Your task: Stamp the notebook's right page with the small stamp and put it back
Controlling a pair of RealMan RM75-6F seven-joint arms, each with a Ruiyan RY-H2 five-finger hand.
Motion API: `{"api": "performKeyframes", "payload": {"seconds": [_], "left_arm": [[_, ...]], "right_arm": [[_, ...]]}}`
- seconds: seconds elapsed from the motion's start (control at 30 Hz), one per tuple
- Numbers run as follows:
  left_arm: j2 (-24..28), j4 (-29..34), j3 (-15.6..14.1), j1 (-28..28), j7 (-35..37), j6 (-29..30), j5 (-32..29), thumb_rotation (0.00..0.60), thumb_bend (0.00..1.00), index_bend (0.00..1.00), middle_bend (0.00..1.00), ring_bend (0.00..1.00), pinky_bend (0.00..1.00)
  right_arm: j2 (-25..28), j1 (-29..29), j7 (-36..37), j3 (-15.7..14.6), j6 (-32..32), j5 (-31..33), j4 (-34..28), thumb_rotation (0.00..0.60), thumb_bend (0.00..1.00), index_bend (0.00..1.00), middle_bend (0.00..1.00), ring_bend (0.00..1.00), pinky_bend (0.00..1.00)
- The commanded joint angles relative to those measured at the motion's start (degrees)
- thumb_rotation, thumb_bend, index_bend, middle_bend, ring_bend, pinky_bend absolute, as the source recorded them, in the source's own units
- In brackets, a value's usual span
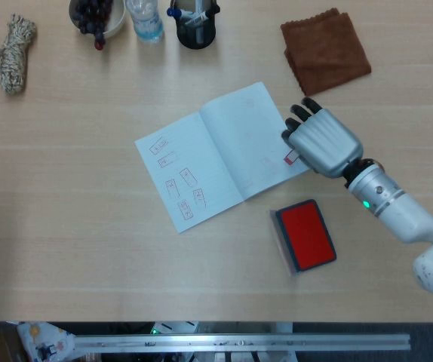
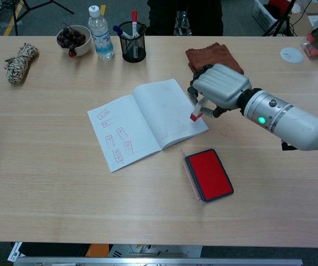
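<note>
From my station I see the right hand (image 2: pixel 219 86) over the outer edge of the notebook's (image 2: pixel 142 119) right page, fingers curled round the small stamp (image 2: pixel 195 113); the stamp points down, its red tip at or just above the paper, contact not discernible from either camera; in the head view most of the stamp (image 1: pixel 290 157) is hidden under the hand (image 1: pixel 320 140), only a white and red end showing. The left page carries several small printed marks; any marks on the right page are too faint to make out. The red ink pad (image 2: pixel 208 174) lies open at 5 o'clock from the notebook, apart from it. The brown cloth (image 2: pixel 210 55) sits at 1 o'clock, partly covered by the hand in the chest view. Along the far edge: a rope bundle (image 2: pixel 18 62), a bowl of dark fruit (image 2: pixel 73 37), a water bottle (image 2: pixel 101 34), a pen cup (image 2: pixel 132 43). The left hand appears in neither view.
</note>
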State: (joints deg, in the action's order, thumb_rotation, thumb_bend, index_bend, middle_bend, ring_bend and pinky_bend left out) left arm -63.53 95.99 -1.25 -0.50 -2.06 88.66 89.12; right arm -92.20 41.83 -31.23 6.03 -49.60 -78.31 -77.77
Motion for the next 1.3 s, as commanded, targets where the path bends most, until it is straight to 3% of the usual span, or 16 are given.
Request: {"api": "performKeyframes", "payload": {"seconds": [0.03, 0.53, 0.9, 1.3], "left_arm": [[0.04, 0.0, 0.0, -0.01, 0.06, 0.01, 0.02, 0.6, 0.28, 0.14, 0.11, 0.1, 0.03], [0.24, -0.06, -0.02, 0.01, 0.29, -0.28, -0.05, 0.6, 0.28, 0.14, 0.11, 0.1, 0.03], [0.21, -0.46, 0.0, -0.09, 0.6, -0.43, -0.41, 0.6, 0.28, 0.14, 0.11, 0.1, 0.03], [0.1, -0.98, 0.11, -0.15, 0.99, -0.54, -0.73, 0.6, 0.28, 0.14, 0.11, 0.1, 0.03]], "right_arm": [[-1.72, 0.75, -0.91, 0.0, 0.26, 0.57, 1.38, 0.6, 0.37, 0.69, 0.44, 0.23, 0.19], [-7.47, 2.23, -1.24, -1.31, -0.14, -0.02, 7.84, 0.6, 0.37, 0.76, 0.49, 0.27, 0.19], [-10.95, 2.34, 0.75, -2.06, -1.32, -1.4, 13.05, 0.6, 0.49, 0.87, 0.57, 0.33, 0.2], [-12.85, 2.4, 2.01, -2.29, -1.58, -2.02, 15.66, 0.6, 0.51, 0.89, 0.59, 0.34, 0.2]]}}
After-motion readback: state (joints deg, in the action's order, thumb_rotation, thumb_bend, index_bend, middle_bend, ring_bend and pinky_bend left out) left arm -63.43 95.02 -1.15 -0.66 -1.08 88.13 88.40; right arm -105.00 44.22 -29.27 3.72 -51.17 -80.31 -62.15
